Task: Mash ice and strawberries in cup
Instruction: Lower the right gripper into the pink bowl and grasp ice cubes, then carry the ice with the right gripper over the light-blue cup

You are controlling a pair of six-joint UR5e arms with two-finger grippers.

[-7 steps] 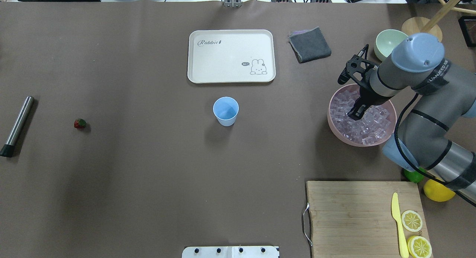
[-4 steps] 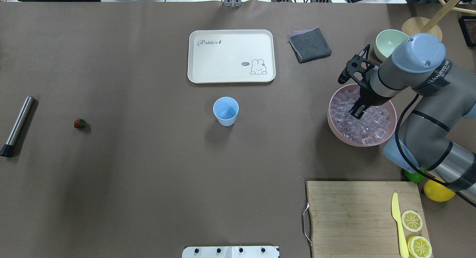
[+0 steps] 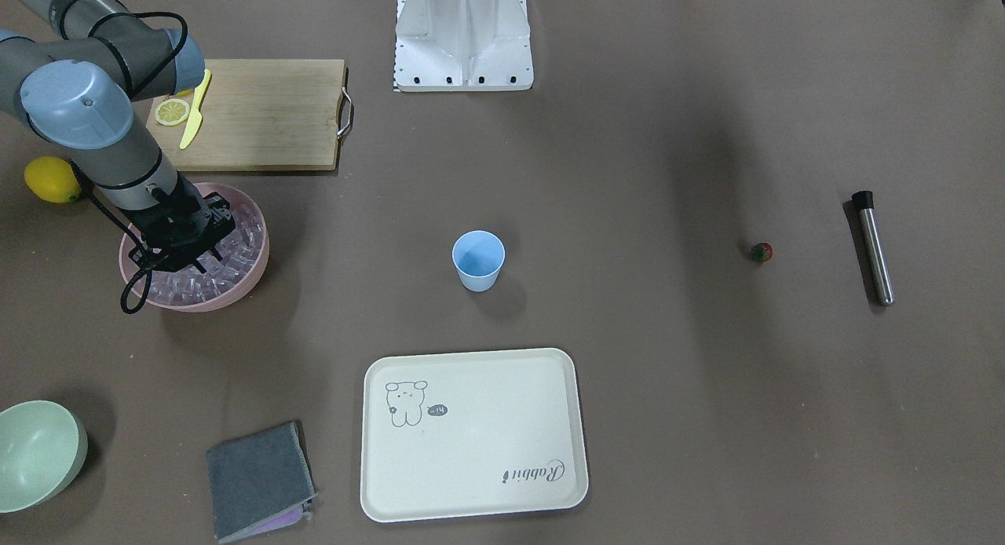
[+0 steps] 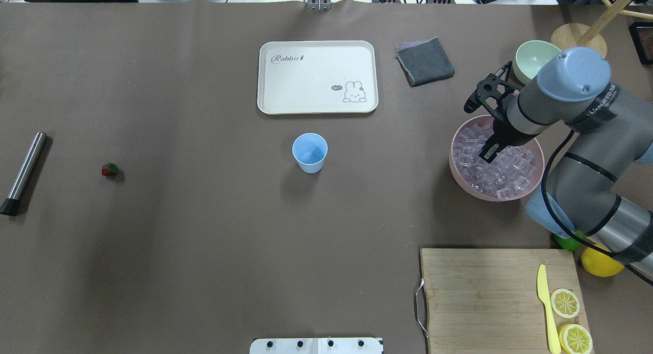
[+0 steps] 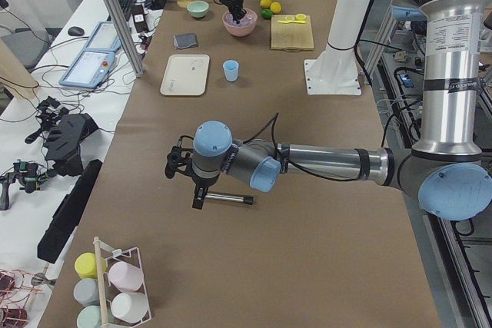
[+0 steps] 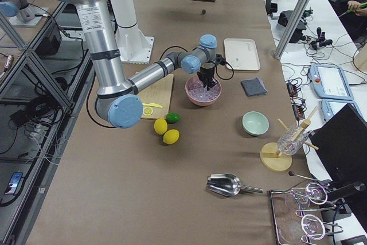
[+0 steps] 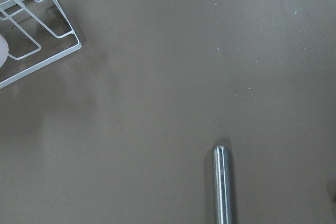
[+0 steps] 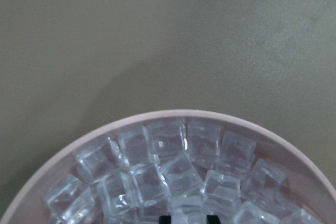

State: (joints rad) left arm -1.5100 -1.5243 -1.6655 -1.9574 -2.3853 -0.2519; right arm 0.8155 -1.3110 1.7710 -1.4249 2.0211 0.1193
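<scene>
While right tool point(image 4: 487, 155) hangs over pink bowl point(image 4: 460, 179) of ice point(image 4: 510, 173), grip unclear | cup point(image 4: 309, 153) upright mid-table | left tool point(image 5: 197, 202) likewise unclear

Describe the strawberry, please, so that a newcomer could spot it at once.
On the brown table, take the half on the robot's left. Between the light blue cup and the long metal rod, nearer the rod, lies the strawberry: tiny, red, green-capped.
</scene>
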